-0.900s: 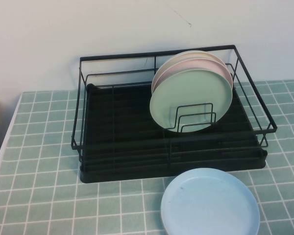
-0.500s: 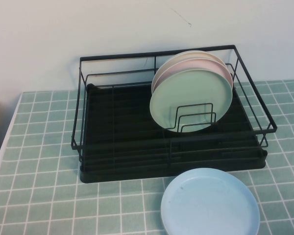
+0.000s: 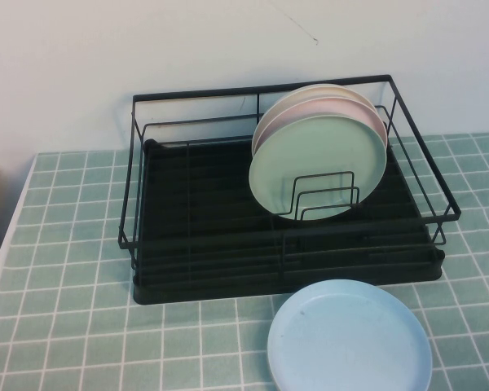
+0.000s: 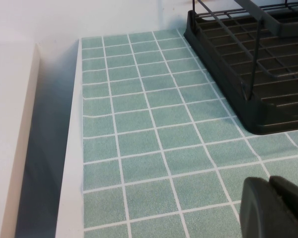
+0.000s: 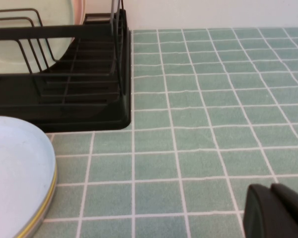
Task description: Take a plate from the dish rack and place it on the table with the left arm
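The pale mint-green plate [image 3: 318, 167] stands upright at the front of a stack in the black wire dish rack [image 3: 204, 236], held by small wire dividers. A pink plate [image 3: 297, 110] and a cream plate stand behind it. Neither arm shows in the high view. In the left wrist view my left gripper [image 4: 270, 208] is shut and empty, low over the teal tiled table [image 4: 139, 129], with the rack's left end [image 4: 268, 119] ahead of it. In the right wrist view my right gripper [image 5: 273, 210] is shut and empty over the tiles, right of the rack [image 5: 89, 114].
A light blue plate [image 3: 349, 338] lies flat on a yellow plate on the table in front of the rack's right half; it also shows in the right wrist view [image 5: 15, 173]. The table's left edge [image 4: 72, 148] drops to a white ledge. A white wall stands behind the rack.
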`<state>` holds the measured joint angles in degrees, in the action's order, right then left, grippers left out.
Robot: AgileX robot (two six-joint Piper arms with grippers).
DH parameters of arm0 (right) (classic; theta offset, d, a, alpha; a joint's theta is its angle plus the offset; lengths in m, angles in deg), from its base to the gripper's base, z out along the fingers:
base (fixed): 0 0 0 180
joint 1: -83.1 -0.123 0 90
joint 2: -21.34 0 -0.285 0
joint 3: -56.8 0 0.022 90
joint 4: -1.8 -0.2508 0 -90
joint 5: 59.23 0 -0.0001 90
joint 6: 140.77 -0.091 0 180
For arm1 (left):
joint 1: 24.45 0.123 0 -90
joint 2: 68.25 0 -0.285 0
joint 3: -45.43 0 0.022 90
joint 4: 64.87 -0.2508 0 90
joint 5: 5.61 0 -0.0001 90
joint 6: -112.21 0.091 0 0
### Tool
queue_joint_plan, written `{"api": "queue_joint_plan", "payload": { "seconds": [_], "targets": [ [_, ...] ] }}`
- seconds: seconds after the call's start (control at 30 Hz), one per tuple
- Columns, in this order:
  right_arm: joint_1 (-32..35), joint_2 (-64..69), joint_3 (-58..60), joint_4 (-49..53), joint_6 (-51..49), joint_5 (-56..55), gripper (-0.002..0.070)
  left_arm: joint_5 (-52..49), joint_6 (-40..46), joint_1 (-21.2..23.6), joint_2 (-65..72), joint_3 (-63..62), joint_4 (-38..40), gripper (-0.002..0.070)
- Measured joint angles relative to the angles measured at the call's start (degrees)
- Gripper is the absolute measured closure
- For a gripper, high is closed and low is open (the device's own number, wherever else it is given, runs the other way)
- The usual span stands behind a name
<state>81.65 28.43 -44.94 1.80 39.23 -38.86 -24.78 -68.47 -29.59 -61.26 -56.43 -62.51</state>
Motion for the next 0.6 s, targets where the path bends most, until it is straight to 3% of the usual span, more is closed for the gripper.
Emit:
{"api": "queue_joint_plan", "payload": {
  "seconds": [0.6],
  "targets": [
    [0.0, 0.0, 0.0, 0.0, 0.0, 0.0, 0.0678, 1.9, 0.0, 0.0, 0.0, 0.2, 0.1, 0.0678]
  ]
}}
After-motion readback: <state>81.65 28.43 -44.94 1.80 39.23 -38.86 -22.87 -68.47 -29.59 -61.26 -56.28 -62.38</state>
